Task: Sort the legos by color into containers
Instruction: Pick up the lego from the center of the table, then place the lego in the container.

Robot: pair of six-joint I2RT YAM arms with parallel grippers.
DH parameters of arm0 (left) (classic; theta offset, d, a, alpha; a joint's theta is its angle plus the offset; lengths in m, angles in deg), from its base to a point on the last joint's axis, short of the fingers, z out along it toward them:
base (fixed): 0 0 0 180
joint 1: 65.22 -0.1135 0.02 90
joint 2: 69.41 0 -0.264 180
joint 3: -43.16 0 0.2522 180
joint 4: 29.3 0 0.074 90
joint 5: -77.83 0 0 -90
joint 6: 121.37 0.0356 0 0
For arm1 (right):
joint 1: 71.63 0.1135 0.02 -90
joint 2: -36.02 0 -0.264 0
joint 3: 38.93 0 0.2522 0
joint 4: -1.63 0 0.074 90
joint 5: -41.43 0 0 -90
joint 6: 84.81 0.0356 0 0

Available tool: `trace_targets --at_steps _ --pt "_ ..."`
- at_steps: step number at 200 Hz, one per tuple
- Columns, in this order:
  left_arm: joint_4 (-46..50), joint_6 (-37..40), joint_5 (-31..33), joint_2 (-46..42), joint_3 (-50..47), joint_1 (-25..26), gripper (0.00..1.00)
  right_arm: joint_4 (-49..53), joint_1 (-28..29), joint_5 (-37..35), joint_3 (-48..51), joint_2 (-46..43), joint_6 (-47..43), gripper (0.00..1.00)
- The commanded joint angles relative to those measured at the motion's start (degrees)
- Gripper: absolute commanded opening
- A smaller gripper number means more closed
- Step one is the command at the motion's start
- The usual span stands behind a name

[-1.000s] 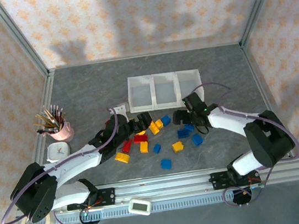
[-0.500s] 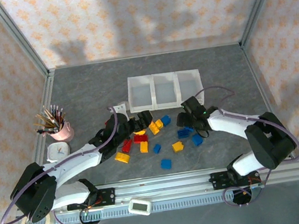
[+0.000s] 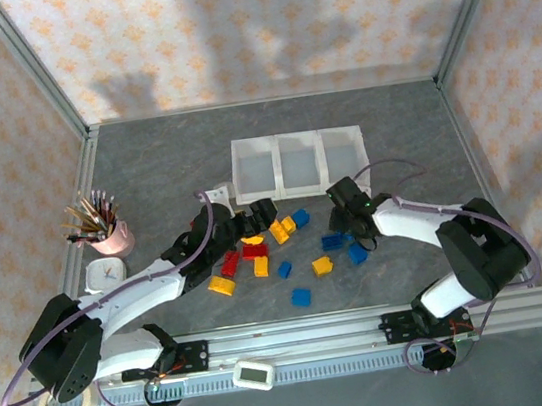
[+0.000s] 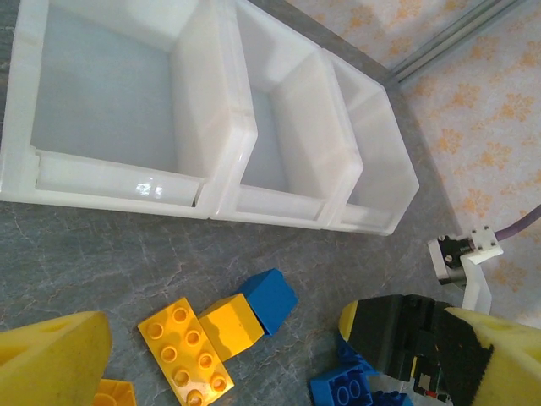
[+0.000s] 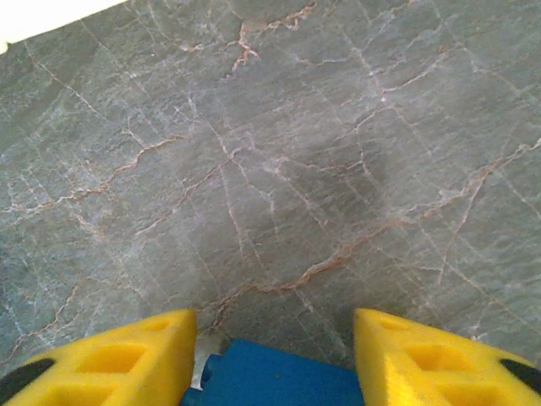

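The blue lego [image 5: 270,376] lies on the worktop [image 5: 254,152] between the right gripper [image 5: 272,330] fingers, long axis running finger to finger; jaws narrowed about it, grip impossible to tell. The left gripper [image 4: 224,338] gapes wide, empty, near the containers [image 4: 228,144]

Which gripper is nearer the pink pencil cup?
Left. The left gripper lies right of the pink pencil cup; the right gripper is farther right, by blue legos.
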Motion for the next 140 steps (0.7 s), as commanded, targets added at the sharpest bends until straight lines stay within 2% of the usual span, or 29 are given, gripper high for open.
trace_targets --at_steps 1,39,81,114,140 --pt "1.2 0.3 1.4 0.0 2.1 0.6 0.99 -2.1 0.7 0.1 -1.0 0.5 -0.2 0.43" --pt "1.6 0.6 1.6 -0.6 2.4 0.5 0.99 -1.1 0.7 0.4 -2.7 -1.2 -1.9 0.34" --pt "3.7 1.5 3.4 -3.3 2.7 0.5 0.99 2.1 0.7 -0.9 -8.9 -1.7 -5.2 0.33" --pt "7.4 3.1 6.5 -6.4 3.3 0.1 0.99 1.1 1.2 0.9 -15.4 2.0 -7.0 0.32" --pt "10.7 3.8 8.0 -8.2 3.9 -1.4 0.99 0.6 3.7 -0.1 -22.7 6.9 -9.2 0.32"
